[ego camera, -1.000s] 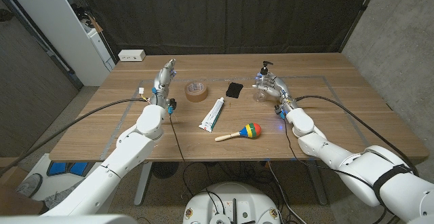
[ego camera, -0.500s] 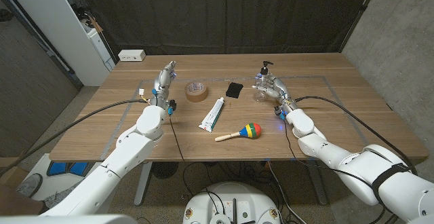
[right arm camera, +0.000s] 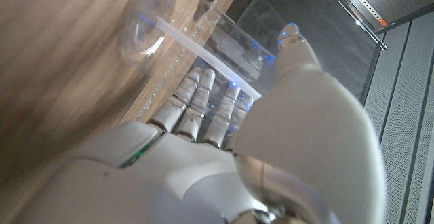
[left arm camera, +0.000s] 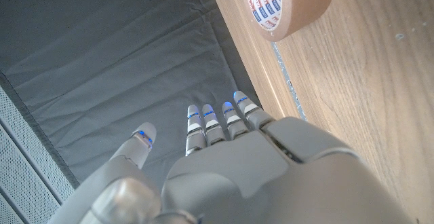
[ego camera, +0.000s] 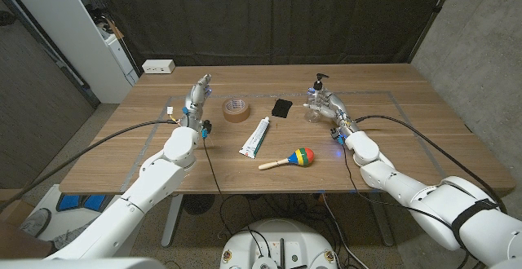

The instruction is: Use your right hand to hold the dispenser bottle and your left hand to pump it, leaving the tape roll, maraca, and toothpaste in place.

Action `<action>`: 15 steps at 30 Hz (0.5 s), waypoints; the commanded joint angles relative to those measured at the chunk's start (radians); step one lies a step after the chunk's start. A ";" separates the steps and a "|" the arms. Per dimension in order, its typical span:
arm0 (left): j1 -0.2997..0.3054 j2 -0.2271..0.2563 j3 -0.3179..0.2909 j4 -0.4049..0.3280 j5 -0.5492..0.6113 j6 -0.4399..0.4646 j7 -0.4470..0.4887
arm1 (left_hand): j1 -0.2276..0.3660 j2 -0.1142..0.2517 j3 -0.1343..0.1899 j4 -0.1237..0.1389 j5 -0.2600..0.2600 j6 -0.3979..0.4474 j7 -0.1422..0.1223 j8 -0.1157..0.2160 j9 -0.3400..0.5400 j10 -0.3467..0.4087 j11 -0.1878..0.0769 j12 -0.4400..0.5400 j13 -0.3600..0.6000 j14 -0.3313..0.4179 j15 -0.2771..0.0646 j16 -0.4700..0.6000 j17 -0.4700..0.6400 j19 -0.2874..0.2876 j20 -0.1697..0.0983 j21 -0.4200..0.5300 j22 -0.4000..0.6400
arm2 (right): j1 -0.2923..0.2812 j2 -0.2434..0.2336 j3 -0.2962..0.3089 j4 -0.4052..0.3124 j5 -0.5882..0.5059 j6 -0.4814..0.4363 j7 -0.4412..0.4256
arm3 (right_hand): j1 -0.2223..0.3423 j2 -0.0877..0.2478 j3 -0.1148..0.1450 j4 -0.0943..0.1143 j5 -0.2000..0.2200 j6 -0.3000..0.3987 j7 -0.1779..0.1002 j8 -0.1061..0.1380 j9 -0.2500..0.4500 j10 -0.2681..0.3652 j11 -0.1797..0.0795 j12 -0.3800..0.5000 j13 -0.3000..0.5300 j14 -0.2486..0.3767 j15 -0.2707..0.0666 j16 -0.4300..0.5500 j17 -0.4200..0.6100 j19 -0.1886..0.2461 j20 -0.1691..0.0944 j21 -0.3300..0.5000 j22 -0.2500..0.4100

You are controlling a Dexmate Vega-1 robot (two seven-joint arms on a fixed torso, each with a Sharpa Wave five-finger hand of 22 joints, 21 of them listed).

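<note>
While standing upright, dispenser bottle (ego camera: 316,99) sits against right hand (ego camera: 330,106).

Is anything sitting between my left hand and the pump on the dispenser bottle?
Yes. In the head view the tape roll lies just beside the left hand, and the black object lies farther along, both on the table between it and the dispenser bottle. Both are low, and the pump head stands above them.

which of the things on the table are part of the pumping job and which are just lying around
In the job: dispenser bottle, right hand at the bottle, left hand waiting near the tape.

Lying about: tape roll, toothpaste, maraca, small black object, white box.
</note>
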 commanded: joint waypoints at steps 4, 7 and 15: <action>0.006 0.008 -0.005 -0.001 0.000 0.007 0.015 | -0.007 0.064 0.003 0.009 0.006 0.023 0.004 0.009 0.001 0.010 0.000 0.005 0.002 0.010 -0.054 0.003 0.003 0.012 -0.093 0.000 0.001 | -0.003 -0.013 -0.007 -0.025 -0.008 -0.018 0.018 | -0.028 -0.001 -0.014 -0.002 -0.010 -0.052 0.005 -0.027 -0.008 -0.050 0.005 -0.034 -0.010 -0.051 -0.149 -0.024 -0.007 -0.046 -0.061 -0.014 -0.001; 0.004 0.012 -0.005 -0.001 0.000 0.009 0.012 | -0.007 0.066 0.004 0.011 0.007 0.024 0.004 0.009 0.001 0.011 -0.001 0.005 0.002 0.011 -0.055 0.003 0.003 0.013 -0.092 0.000 0.001 | 0.001 -0.010 -0.006 -0.016 -0.001 -0.011 0.032 | -0.034 -0.004 -0.017 -0.002 -0.012 -0.059 0.003 -0.032 -0.011 -0.063 0.008 -0.044 -0.013 -0.067 -0.142 -0.031 -0.010 -0.063 -0.056 -0.017 -0.002; 0.000 0.012 -0.007 0.006 -0.005 0.002 0.006 | -0.007 0.069 0.006 0.013 0.007 0.028 0.006 0.009 0.001 0.012 -0.002 0.004 0.002 0.014 -0.052 0.003 0.003 0.014 -0.090 0.000 0.001 | -0.002 -0.021 -0.008 -0.029 -0.003 -0.013 0.044 | -0.049 -0.008 -0.024 -0.003 -0.016 -0.106 0.002 -0.058 -0.019 -0.103 0.015 -0.075 -0.023 -0.113 -0.120 -0.051 -0.020 -0.100 -0.044 -0.016 -0.003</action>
